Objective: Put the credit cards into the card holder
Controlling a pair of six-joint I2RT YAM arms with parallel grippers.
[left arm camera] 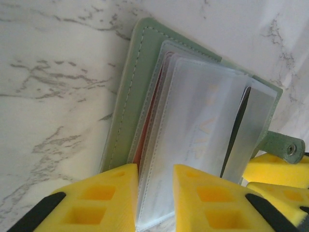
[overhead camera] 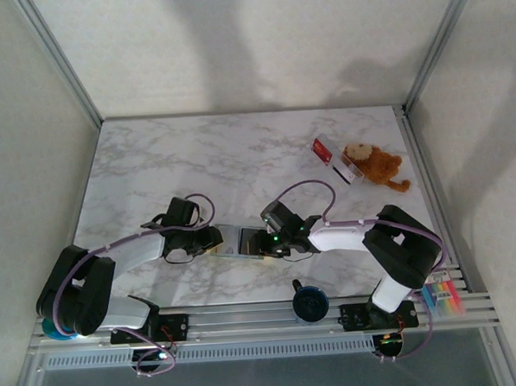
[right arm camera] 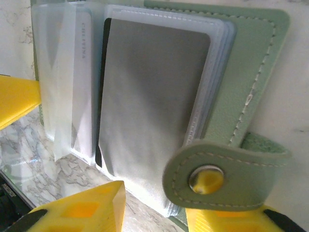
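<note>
The card holder [right arm camera: 251,72] lies open; one clear sleeve [right arm camera: 83,72] carries small, blurred grey lettering.

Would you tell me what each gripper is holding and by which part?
Both sit at the open card holder: the left gripper straddles its clear sleeves, the right gripper the edge by its snap tab. Whether either clamps cannot be told.

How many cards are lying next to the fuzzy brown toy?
2. The red card lies left of the toy, the white card between them. More may be hidden inside the card holder.
</note>
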